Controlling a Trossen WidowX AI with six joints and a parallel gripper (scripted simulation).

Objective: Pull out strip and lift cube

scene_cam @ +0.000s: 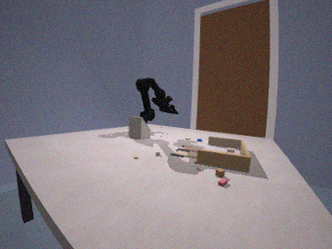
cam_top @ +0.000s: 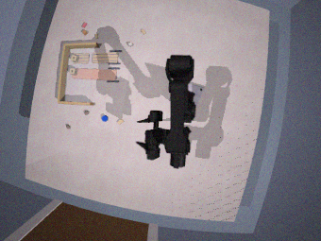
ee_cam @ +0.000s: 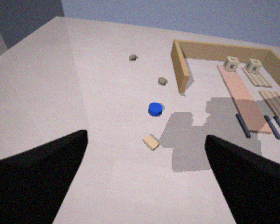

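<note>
Although the end effector (cam_top: 137, 132) (scene_cam: 178, 113) (ee_cam: 146, 138) is spread nearly to its widest, with nothing between its fingers, neither pulling nor lifting is done. Both steps remain. On the table (cam_top: 142, 192) (scene_cam: 122, 198) (ee_cam: 110, 75), the wooden enclosure (cam_top: 62, 78) (scene_cam: 222, 160) (ee_cam: 225, 50) sits near the edge at the left of the top view, its open side towards the arm. Within, the pink strip (cam_top: 94, 74) (ee_cam: 242, 97) looks unbroken and bears a cube (cam_top: 72, 71) (ee_cam: 231, 63) at its inner end, presumably the labelled one. Beside it, a slatted strip (cam_top: 106, 58) (ee_cam: 270, 102) is separated by a gap from its rear piece (cam_top: 82, 58) (ee_cam: 257, 77), where another cube (cam_top: 74, 58) (ee_cam: 254, 65) rests.
</note>
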